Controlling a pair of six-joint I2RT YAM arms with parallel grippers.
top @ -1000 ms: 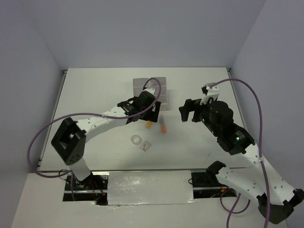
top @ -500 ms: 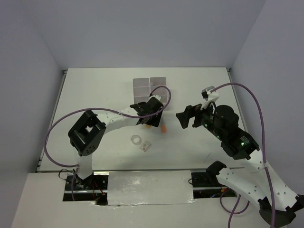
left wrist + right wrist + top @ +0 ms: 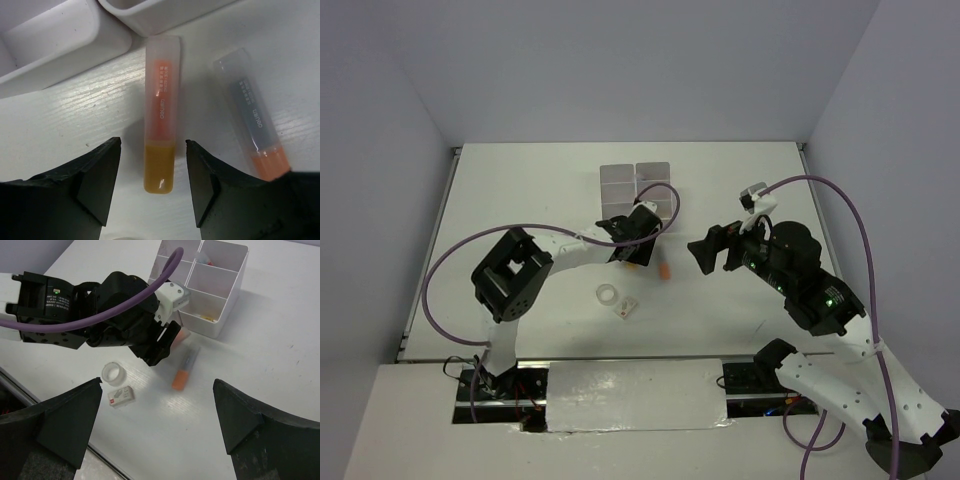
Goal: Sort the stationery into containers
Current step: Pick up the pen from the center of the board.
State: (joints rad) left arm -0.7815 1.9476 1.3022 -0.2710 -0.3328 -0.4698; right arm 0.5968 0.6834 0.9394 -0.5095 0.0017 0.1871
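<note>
Ok, top view first: left gripper [image 3: 638, 255] is down at the desk [image 3: 520, 190] just in front of the containers [image 3: 638, 183], covering most of what's under it. An orange-ended highlighter [image 3: 665, 270] lies just to its right, apart from the box block. Nearer the bases sit the tape ring [image 3: 608, 294] and, right beside it, a white/pink eraser [image 3: 625, 309]. Right gripper [image 3: 704, 250] hangs above the desk to the right of the highlighters, holding nothing. Left wrist view: left gripper [image 3: 152, 150] has its jaws apart, straddling a peach highlighter [image 3: 160, 115]. There's a gap on both sides, so no contact. The highlighter lies flat, clear cap end almost at the container wall [image 3: 60, 42], amber end toward the camera. The second highlighter [image 3: 255, 130] lies flat to the right, outside the jaws, angled slightly, orange end toward the camera. Right wrist view: right gripper [image 3: 155, 410] jaws spread wide, nothing between them. It looks down on the left gripper [image 3: 161, 347], the orange-ended highlighter [image 3: 182, 370], the tape ring [image 3: 113, 374], the eraser [image 3: 121, 396] and the containers [image 3: 227, 285] (a few small items in the compartments, too small to identify).
</note>
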